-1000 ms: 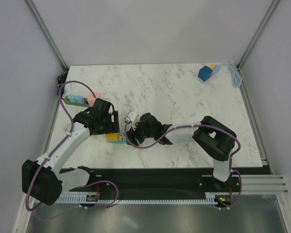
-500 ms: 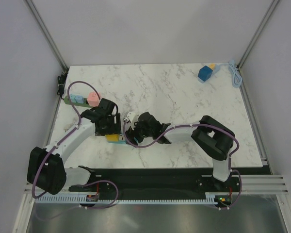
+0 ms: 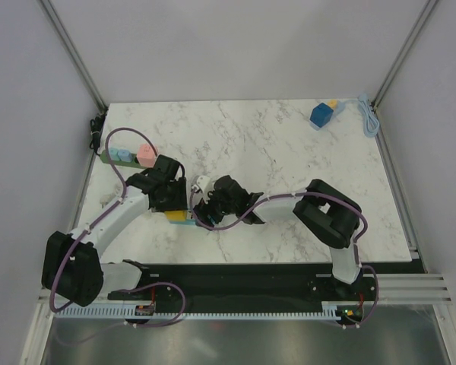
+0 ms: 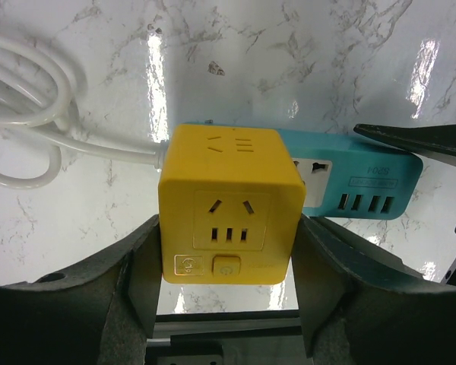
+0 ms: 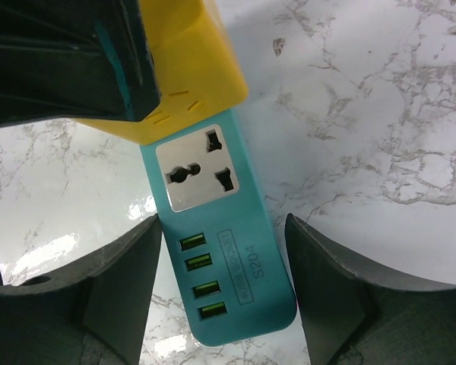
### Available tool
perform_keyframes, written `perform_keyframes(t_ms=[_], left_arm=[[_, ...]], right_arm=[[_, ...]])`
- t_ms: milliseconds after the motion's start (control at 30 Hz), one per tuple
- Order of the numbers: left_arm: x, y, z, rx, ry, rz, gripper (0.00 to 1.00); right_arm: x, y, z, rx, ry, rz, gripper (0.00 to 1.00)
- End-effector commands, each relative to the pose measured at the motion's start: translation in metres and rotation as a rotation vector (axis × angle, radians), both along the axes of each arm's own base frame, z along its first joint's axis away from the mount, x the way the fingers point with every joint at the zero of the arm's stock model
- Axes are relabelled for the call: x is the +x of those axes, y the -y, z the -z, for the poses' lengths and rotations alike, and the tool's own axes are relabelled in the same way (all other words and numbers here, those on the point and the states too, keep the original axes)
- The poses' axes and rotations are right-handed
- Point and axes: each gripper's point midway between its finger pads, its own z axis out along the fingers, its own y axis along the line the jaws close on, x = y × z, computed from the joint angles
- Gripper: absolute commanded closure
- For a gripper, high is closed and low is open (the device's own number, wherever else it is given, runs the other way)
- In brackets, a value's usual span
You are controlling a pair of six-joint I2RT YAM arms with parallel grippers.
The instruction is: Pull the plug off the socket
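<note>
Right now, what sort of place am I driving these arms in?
Probably a lab robot cell, not a home: a marble-look table walled by plain grey panels on metal frame posts, with a cable tray along its near edge.

At frame centre, the left tool (image 4: 228, 255) clamps the yellow plug cube (image 4: 228, 198), which adjoins the teal socket (image 4: 361, 182) at right. A white cable (image 4: 30, 144) loops at upper left.
</note>
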Motion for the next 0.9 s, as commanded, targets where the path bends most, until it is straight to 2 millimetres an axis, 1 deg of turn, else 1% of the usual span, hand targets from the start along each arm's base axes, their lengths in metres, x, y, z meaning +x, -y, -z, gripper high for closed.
perform_keyframes(t_ms=[0,33,133,167,200,300,333,400,467,500,567,600,633,667,700,767,867], left_arm=[[-0.001,0.008,0.001,-0.039,0.009,0.025,0.85],[-0.001,0.009,-0.001,-0.049,0.014,0.028,0.98],[0.0,0.013,-0.01,-0.082,0.04,0.031,0.98],[0.0,0.014,-0.013,-0.089,0.047,0.029,0.98],[-0.001,0.015,-0.016,-0.1,0.056,0.028,0.98],[-0.001,0.017,-0.027,-0.131,0.095,0.028,0.98],[-0.002,0.018,-0.033,-0.145,0.116,0.03,0.98],[-0.003,0.019,-0.038,-0.159,0.13,0.039,0.98],[-0.006,0.021,-0.043,-0.179,0.145,0.051,0.98],[-0.006,0.021,-0.044,-0.182,0.151,0.051,0.98],[-0.008,0.021,-0.047,-0.19,0.161,0.053,0.98],[-0.01,0.024,-0.048,-0.208,0.159,0.063,0.98],[-0.012,0.025,-0.048,-0.213,0.156,0.066,0.98],[-0.012,0.025,-0.049,-0.217,0.161,0.066,0.98],[-0.012,0.025,-0.05,-0.22,0.163,0.064,0.98],[-0.013,0.025,-0.049,-0.223,0.16,0.067,0.98],[-0.014,0.026,-0.048,-0.227,0.153,0.072,0.98]], right_arm=[[0.0,-0.014,-0.009,0.032,0.008,-0.041,0.26],[-0.001,-0.015,-0.009,0.036,0.001,-0.043,0.25],[-0.004,-0.016,-0.01,0.047,-0.037,-0.052,0.2],[-0.002,-0.019,-0.015,0.062,-0.06,-0.044,0.19],[-0.004,-0.018,-0.014,0.06,-0.087,-0.044,0.18],[-0.005,-0.02,-0.025,0.115,-0.165,-0.047,0.14],[-0.004,-0.019,-0.029,0.135,-0.2,-0.057,0.14],[-0.006,-0.019,-0.035,0.172,-0.26,-0.058,0.14],[-0.005,-0.016,-0.036,0.192,-0.302,-0.066,0.13],[-0.003,-0.016,-0.037,0.203,-0.313,-0.061,0.14],[-0.002,-0.014,-0.034,0.205,-0.347,-0.057,0.15],[-0.002,-0.015,-0.034,0.213,-0.356,-0.06,0.15],[-0.002,-0.015,-0.031,0.217,-0.385,-0.055,0.15],[-0.006,-0.016,-0.032,0.231,-0.413,-0.079,0.16],[-0.005,-0.018,-0.036,0.254,-0.42,-0.09,0.18],[-0.008,-0.018,-0.035,0.273,-0.474,-0.097,0.2],[-0.006,-0.02,-0.032,0.27,-0.489,-0.096,0.22]])
